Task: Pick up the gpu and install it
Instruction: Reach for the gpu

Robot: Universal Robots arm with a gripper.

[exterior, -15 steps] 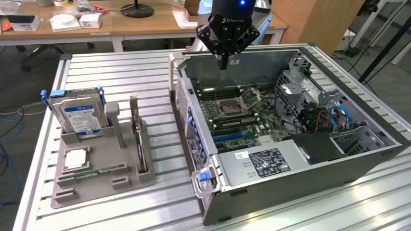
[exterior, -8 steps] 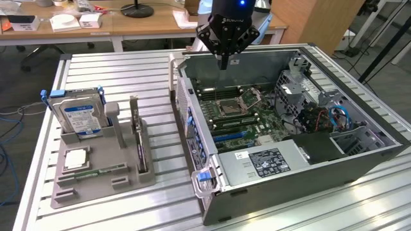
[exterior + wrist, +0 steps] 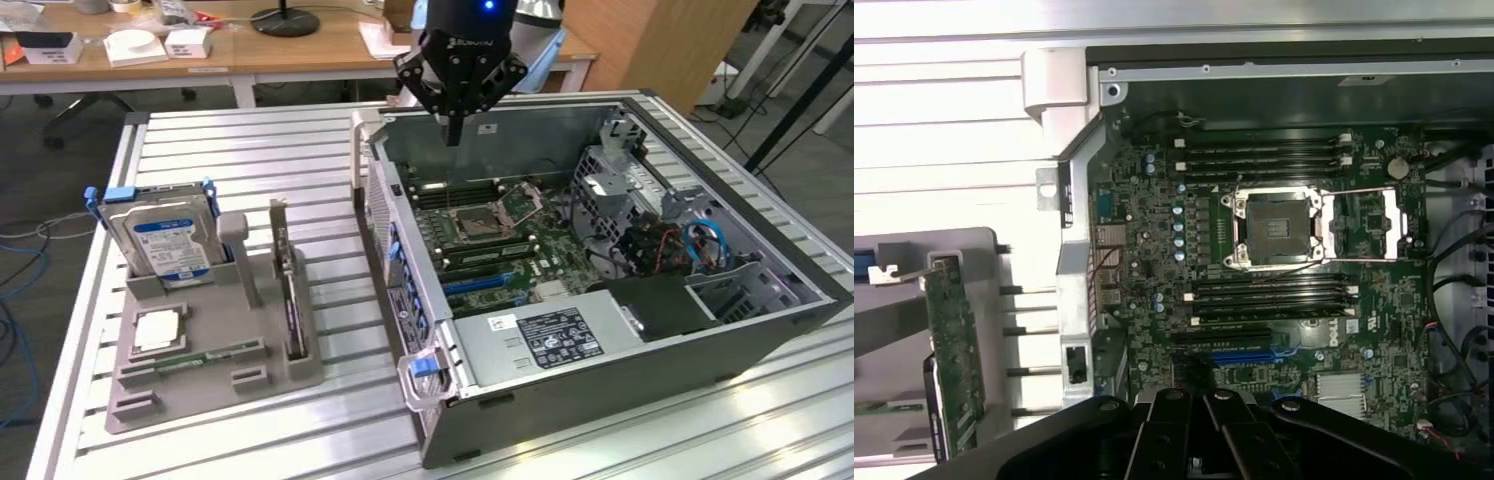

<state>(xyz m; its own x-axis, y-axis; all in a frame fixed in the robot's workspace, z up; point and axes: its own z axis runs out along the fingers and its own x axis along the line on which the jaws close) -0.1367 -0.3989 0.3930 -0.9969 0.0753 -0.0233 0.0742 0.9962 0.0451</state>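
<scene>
A single black robot arm [image 3: 461,20] comes down from the top centre of the exterior view. Its gripper [image 3: 454,130] hangs pointing straight down, its dark fingers [image 3: 455,112] drawn together into one narrow point, tips touching.

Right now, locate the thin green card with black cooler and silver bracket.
The gpu stands on edge in the grey holder, exterior view's left, between the blue-framed hard drive and the open computer case.
</scene>
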